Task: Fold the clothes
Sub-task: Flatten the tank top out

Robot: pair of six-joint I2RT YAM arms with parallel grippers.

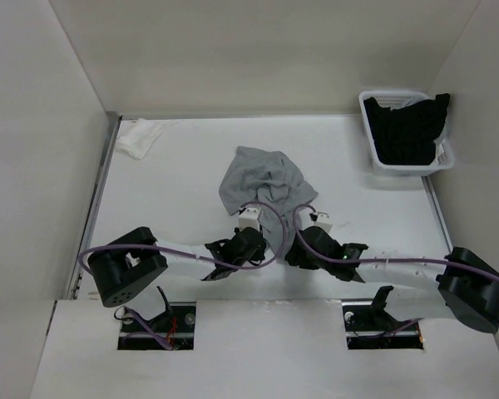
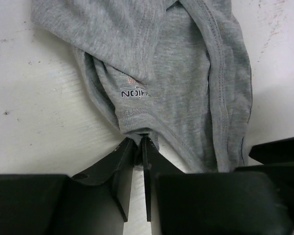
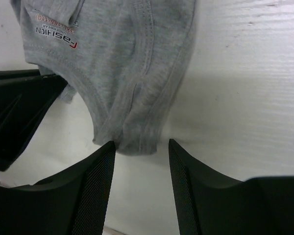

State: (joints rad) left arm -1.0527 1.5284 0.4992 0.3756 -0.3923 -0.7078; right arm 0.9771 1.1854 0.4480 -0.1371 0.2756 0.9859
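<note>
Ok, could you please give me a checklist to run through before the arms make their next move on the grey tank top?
1. Grip of the left claw on the grey tank top: ok, an edge is pinched between its fingers.
2. Grip of the right claw: not ok, its jaws stand open either side of a fabric tip.
3. Garment spread flat: not ok, it lies bunched and twisted.
4. Single layer in the left pinch: cannot tell.
5. Other items apart from it: ok, the white cloth and the basket holding the black garment sit at the far corners.
</note>
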